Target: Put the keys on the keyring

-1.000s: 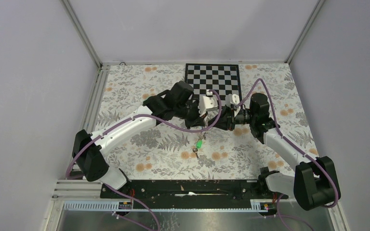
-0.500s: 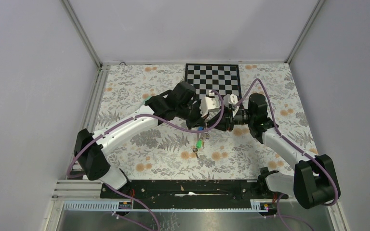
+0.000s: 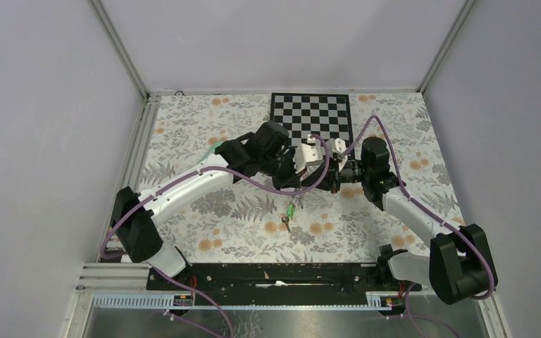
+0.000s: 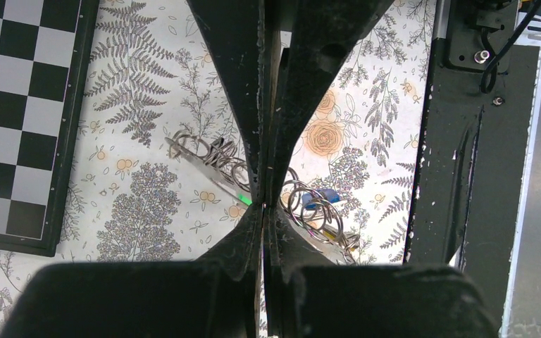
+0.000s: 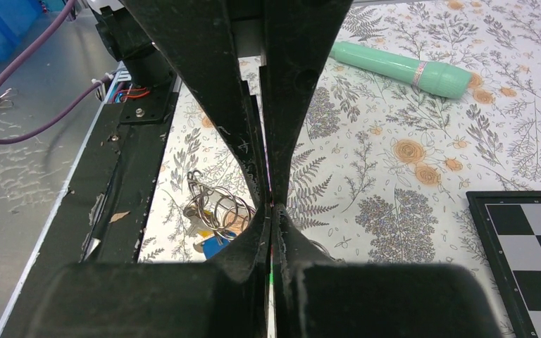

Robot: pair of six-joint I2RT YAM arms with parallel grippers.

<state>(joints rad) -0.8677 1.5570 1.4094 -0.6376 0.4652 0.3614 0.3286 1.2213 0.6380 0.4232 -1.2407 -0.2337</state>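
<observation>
- L gripper (image 4: 262, 203) is clenched and its tips meet right across the keyring (image 4: 308, 205) coils. Looks like a pinch on them, but can't tell for sure.
- R gripper (image 5: 271, 204) is squeezed tight too, w/ the same coils just beside its tips. The two sit nose to nose mid-table.
- Blue key (image 4: 322, 199) sits among the coils.
- Green key (image 3: 291, 210) hangs in the bunch held up at the grippers, on their base side.
- Its long axis runs roughly near-far w/ a slight tilt.
- Imo L is a touch closer to it.
</observation>
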